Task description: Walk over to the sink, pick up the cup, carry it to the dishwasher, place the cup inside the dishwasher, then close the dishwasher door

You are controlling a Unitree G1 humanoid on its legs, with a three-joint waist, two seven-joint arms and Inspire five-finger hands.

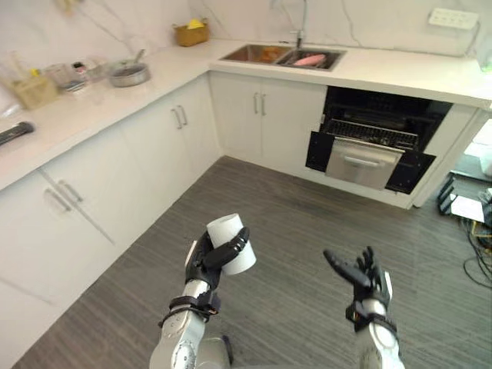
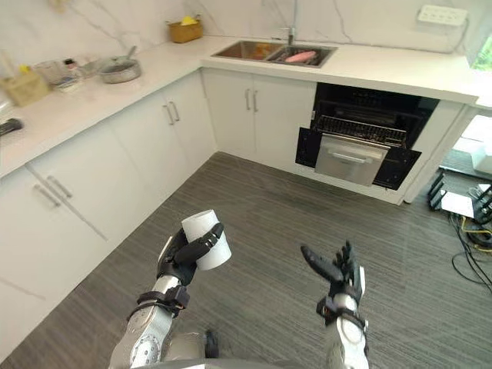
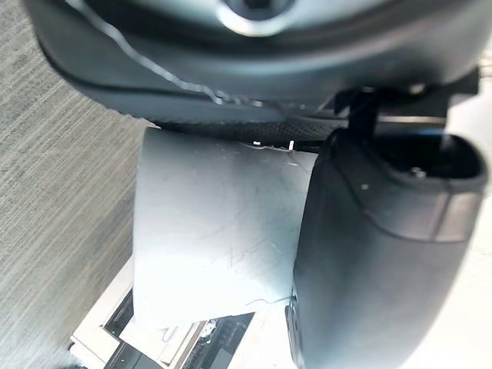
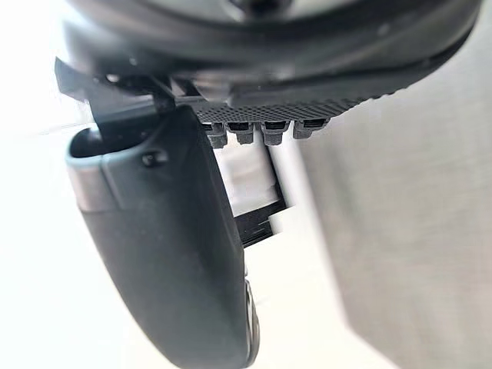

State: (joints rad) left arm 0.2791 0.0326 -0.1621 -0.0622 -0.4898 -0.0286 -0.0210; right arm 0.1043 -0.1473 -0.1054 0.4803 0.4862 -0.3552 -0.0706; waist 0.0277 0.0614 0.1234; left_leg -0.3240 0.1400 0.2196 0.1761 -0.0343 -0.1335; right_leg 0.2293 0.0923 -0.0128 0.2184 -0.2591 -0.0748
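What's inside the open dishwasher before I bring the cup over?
A wire rack spans the dark cavity of the dishwasher; no dishes stand out on it. The space behind and under the rack is too dark to read.

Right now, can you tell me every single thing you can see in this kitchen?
cup: one, white, held in the left hand above the floor
sink: one, steel, two basins, set in the back counter
pink thing: one, pink, in the sink's right basin; too small to tell what it is
dishwasher: one, dark with a silver front, open, under the counter to the right of the sink
pan: one, metal, on the left counter
basket: one, brown, in the counter's back corner
counter: one, white, L-shaped
cabinets: several, white, under the counter
wall socket: one, white, on the back wall
floor: grey
left hand: dark, curled round the cup
right hand: dark, open, holds nothing
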